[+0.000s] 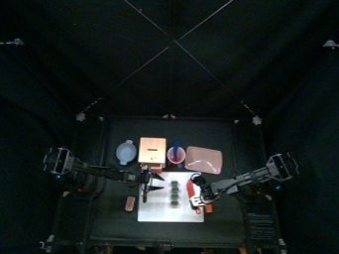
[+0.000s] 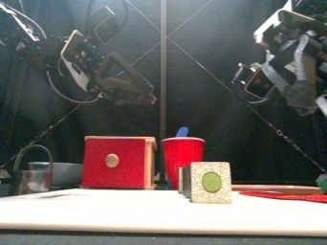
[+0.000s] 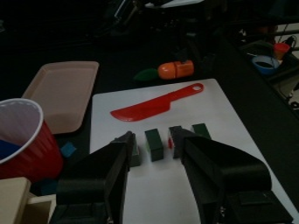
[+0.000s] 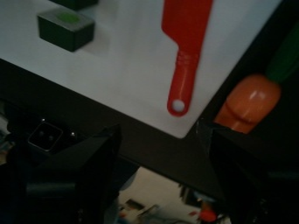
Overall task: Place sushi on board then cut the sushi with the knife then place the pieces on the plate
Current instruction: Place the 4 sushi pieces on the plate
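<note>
Sushi pieces (image 3: 152,140), red knife (image 3: 149,106), white board (image 3: 239,162)

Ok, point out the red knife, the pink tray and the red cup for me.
red knife (image 3: 146,107), left wrist view, on the blade.
pink tray (image 3: 59,92), left wrist view, on its bare floor.
red cup (image 2: 181,151), front view, on the front wall.

place: robot lab booth | signs: black curtains (image 1: 169,60), black table (image 1: 106,230), two robot arms (image 1: 82,169)

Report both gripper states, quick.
Left gripper: open, empty, above the sushi pieces.
Right gripper: open, empty; the red knife lies on the board.
</note>
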You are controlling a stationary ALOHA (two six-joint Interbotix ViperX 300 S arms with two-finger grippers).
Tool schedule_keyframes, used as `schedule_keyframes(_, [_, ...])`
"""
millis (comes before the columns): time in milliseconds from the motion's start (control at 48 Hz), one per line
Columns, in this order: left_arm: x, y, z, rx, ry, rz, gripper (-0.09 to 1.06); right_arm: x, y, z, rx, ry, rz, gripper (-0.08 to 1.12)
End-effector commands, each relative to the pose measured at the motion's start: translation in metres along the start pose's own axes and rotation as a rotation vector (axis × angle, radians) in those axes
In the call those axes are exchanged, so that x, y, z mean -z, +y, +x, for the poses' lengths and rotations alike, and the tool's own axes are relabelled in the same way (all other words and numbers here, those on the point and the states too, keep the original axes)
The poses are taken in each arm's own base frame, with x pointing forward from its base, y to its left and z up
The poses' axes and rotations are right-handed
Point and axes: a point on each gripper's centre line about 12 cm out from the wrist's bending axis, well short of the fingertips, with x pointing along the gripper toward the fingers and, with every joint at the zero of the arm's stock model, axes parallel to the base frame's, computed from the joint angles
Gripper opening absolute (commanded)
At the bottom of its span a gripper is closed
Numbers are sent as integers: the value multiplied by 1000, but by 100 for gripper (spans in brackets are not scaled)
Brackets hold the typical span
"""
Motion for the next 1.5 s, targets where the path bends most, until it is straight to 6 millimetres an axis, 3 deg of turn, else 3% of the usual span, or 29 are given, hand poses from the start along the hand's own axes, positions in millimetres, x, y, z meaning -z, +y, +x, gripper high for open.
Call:
schedule_keyframes(21, [-13, 3, 0, -9, -44, 4, 80, -36, 13, -28, -32, -105, -151, 98])
schedule_keyframes(250, [-18, 13, -6, -46, -62, -31, 80, -91, 15, -50, 27, -111, -520, 98])
schedule_keyframes(479, [-21, 38, -17, -147, -83, -128, 80, -137, 25, -38, 19, -87, -777, 97])
schedule_keyframes(688, [-13, 71, -42, -267, -88, -183, 80, -165, 46, -30, 23, -98, -967, 97])
schedule_keyframes(979, [-6, 92, -72, -356, -99, -205, 79, -172, 62, -4, 17, -58, -1108, 97])
schedule_keyframes(1312, [2, 94, -100, -405, -117, -229, 79, -161, 71, 21, 23, -44, -1138, 97])
schedule_keyframes(1500, [6, 92, -103, -405, -111, -229, 79, -157, 73, 38, 28, -27, -1135, 97])
